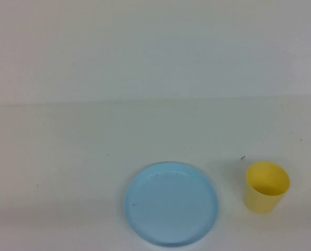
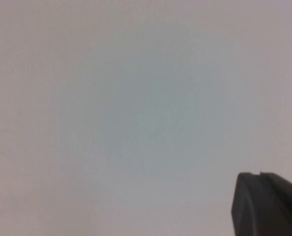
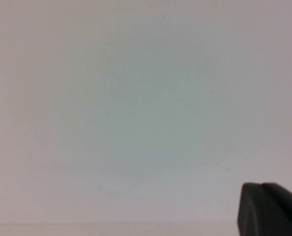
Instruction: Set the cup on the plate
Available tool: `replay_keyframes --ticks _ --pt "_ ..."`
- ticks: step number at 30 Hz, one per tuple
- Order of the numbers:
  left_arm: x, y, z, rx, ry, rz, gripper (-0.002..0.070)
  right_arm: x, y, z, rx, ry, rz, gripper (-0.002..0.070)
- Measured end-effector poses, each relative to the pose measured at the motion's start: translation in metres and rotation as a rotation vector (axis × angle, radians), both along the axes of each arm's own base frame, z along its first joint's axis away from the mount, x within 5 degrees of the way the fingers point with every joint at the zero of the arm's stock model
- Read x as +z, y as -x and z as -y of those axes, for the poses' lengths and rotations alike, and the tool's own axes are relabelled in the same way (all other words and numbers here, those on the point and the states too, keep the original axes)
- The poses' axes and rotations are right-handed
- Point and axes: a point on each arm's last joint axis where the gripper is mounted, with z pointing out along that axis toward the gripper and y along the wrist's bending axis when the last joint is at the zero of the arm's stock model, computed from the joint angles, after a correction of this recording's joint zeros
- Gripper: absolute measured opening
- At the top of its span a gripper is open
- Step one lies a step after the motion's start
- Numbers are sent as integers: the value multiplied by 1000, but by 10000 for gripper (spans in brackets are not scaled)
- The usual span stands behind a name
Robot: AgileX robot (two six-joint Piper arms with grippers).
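The yellow cup [image 1: 267, 187] stands upright on the white table, near the front right. To its left lies the round light blue plate [image 1: 171, 204], with a gap between them and nothing on it. Neither arm shows in the high view. In the left wrist view my left gripper [image 2: 259, 175] appears only as dark fingertips pressed together, shut on nothing, over bare table. My right gripper [image 3: 262, 186] looks the same in the right wrist view, shut and holding nothing. Cup and plate are out of sight in both wrist views.
The white table [image 1: 92, 157] runs back to a pale wall. A tiny dark speck [image 1: 243, 157] lies just behind the cup.
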Motion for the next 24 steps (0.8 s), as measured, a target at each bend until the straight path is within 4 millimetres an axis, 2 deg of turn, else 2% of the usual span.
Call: replay_keyframes --ticks 3,11,14,16,18,20,24 --pt "1 0 0 -47 131 21 1 1 0 0 1 0 11 0" --pt "5 2 -1 -52 167 67 1 1 0 0 1 -1 11 0" --pt "7 3 -2 -87 272 96 1 1 0 0 1 -1 11 0" --pt "18 6 -2 -141 371 152 1 2 0 0 5 -18 18 0" --pt "37 12 0 -158 332 182 1 12 2 0 10 -46 35 0" --pt "62 19 3 -162 263 187 1 33 7 0 12 -60 66 0" --pt "99 21 4 -135 237 20 1 86 25 0 5 -65 95 0"
